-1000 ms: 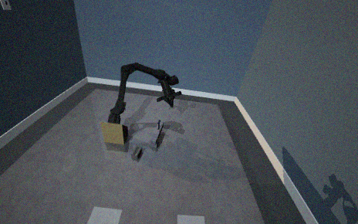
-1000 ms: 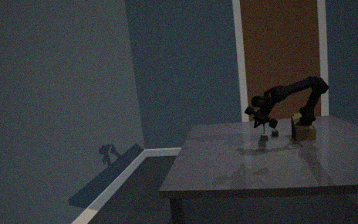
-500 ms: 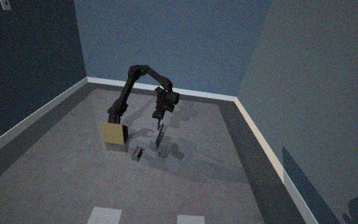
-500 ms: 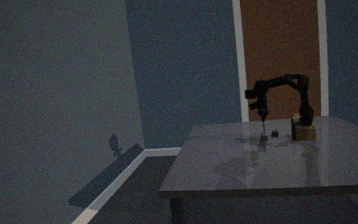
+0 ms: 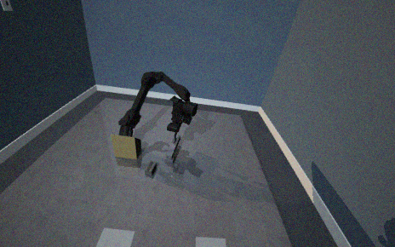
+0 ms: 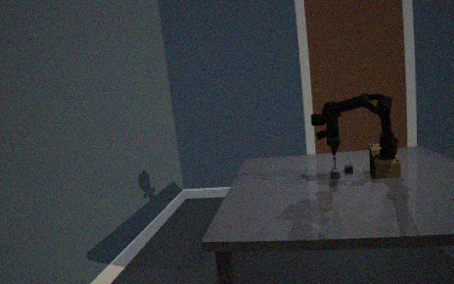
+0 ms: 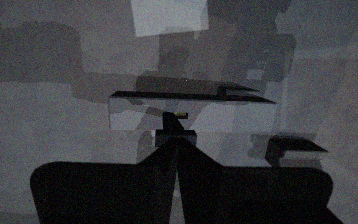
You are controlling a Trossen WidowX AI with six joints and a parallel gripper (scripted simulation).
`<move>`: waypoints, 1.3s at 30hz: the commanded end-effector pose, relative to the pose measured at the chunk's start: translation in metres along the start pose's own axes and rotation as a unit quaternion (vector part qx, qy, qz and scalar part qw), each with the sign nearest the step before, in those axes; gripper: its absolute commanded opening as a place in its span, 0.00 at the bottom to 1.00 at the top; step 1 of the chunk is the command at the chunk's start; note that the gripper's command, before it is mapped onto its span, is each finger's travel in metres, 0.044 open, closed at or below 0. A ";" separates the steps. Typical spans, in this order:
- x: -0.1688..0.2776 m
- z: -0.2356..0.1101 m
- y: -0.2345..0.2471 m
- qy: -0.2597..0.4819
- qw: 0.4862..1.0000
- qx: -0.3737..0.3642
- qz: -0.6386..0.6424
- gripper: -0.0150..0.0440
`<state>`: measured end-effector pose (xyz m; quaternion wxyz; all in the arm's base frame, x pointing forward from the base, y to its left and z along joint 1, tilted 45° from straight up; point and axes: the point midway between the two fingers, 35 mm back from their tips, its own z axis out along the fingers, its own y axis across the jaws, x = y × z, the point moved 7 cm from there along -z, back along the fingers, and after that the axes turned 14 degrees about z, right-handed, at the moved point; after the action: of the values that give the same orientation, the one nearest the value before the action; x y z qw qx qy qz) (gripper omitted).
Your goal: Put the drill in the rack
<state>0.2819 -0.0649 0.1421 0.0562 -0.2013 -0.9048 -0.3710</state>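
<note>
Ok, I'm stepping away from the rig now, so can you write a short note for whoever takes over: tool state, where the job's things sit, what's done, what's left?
Tool: shut, holding nothing, pointing straight down over the fixture, tips just above the small key.
Second small block sits apart on the table, nearer the yellow base block; it may be the rack, but that is hard to tell.
Done: approach only.
Left: press the key, pull the drill out, lay it in the rack.

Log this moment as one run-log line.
phase: key press | gripper: shut, empty, pointing down over fixture | rack: no drill in it
</note>
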 end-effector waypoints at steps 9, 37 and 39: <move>0.003 0.013 -0.001 0.004 1.000 -0.004 0.007 0.25; 0.003 0.020 0.000 0.004 1.000 -0.004 0.007 0.25; 0.004 0.021 0.000 0.004 1.000 -0.004 0.007 0.25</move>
<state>0.2828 -0.0586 0.1338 0.0459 -0.2107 -0.9029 -0.3718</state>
